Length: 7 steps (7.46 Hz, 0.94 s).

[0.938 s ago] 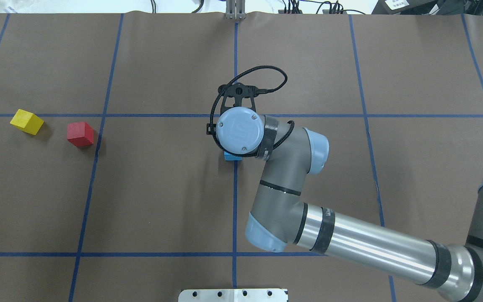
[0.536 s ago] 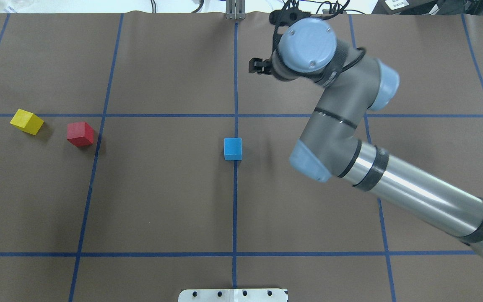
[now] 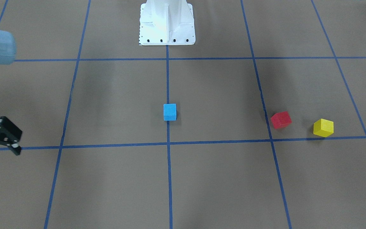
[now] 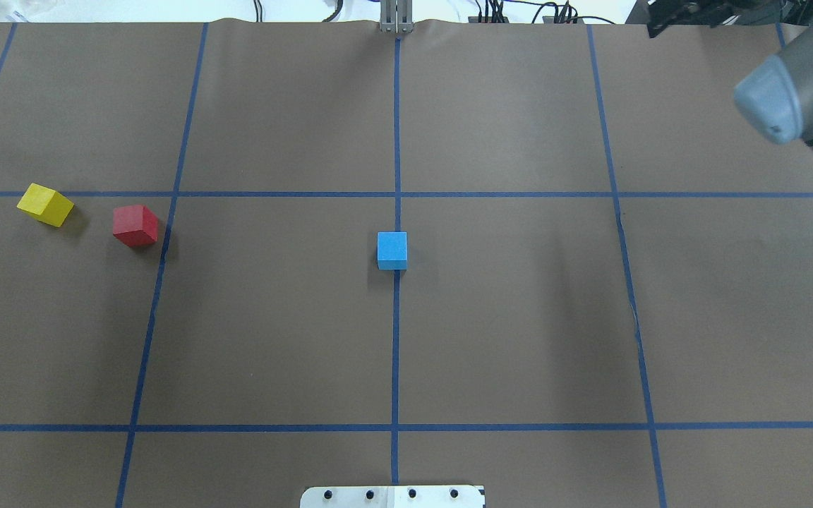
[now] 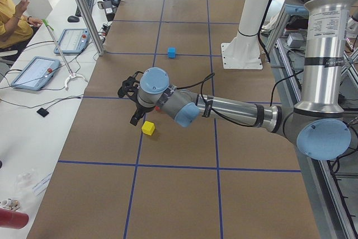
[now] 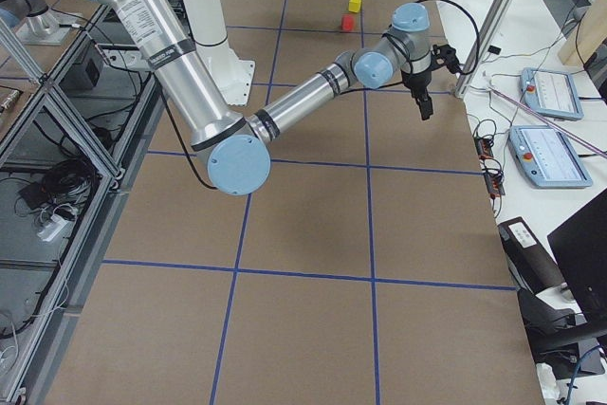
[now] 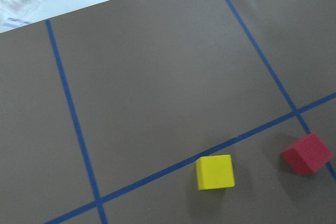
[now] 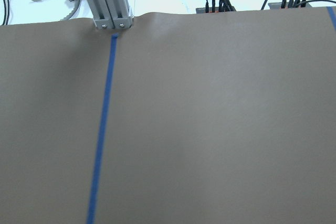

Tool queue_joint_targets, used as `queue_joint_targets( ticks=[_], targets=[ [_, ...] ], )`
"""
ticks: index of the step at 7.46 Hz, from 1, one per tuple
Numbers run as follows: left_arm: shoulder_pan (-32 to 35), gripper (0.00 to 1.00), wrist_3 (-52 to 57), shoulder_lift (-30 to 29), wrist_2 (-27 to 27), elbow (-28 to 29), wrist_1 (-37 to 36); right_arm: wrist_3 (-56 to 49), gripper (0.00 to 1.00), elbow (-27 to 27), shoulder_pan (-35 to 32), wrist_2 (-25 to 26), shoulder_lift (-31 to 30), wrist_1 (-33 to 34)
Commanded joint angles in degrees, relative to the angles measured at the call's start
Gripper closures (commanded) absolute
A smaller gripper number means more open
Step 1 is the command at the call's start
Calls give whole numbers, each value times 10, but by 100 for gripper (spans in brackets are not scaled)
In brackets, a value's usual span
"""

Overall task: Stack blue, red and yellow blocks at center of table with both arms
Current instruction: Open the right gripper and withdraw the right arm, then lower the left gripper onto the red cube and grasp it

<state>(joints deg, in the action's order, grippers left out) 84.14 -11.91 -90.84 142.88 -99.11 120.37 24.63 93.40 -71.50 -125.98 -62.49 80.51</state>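
Observation:
The blue block [image 4: 392, 250] stands alone on the centre tape line; it also shows in the front view [image 3: 169, 112]. The red block [image 4: 135, 225] and yellow block [image 4: 45, 204] sit apart at the table's left, and both show in the left wrist view, red [image 7: 307, 153] and yellow [image 7: 214, 172]. My right gripper [image 3: 10, 140] is far off to the right near the far edge, looks open and holds nothing. My left gripper [image 5: 132, 103] hovers above the yellow block [image 5: 148, 128]; it shows only in that side view, so I cannot tell whether it is open.
The white robot base [image 4: 392, 496] is at the near edge. An aluminium post [image 4: 396, 17] stands at the middle of the far edge. An operator [image 5: 11, 9] sits by tablets on the white bench beyond the table. Blue tape lines grid the brown table cover.
My right arm left the blue block on the centre line, rose, and swung away to the far right corner. The blocks have not moved.

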Motion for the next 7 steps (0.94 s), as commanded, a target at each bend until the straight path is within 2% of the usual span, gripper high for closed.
queue_joint_targets(
  ticks=[1, 2, 3, 4, 5, 7],
  targets=[
    [-108, 0, -266, -22, -86, -3, 61, -182, 0, -3, -89, -84, -95, 0],
    [-204, 0, -369, -23, -202, -7, 78, -237, 0, -6, -131, -88, -141, 0],
    [-273, 0, -433, -36, -274, -6, 73, -253, 0, -5, -164, -108, -188, -1],
    [-307, 0, -453, -39, -293, 3, 72, -286, 0, 1, -179, -109, -229, -2],
    [-322, 0, -484, -58, -298, 15, 66, -301, 0, -1, -188, -107, -235, -1],
    [-358, 0, -499, -98, -348, 72, 64, -297, 0, 0, -191, -109, -236, -1]
  ],
)
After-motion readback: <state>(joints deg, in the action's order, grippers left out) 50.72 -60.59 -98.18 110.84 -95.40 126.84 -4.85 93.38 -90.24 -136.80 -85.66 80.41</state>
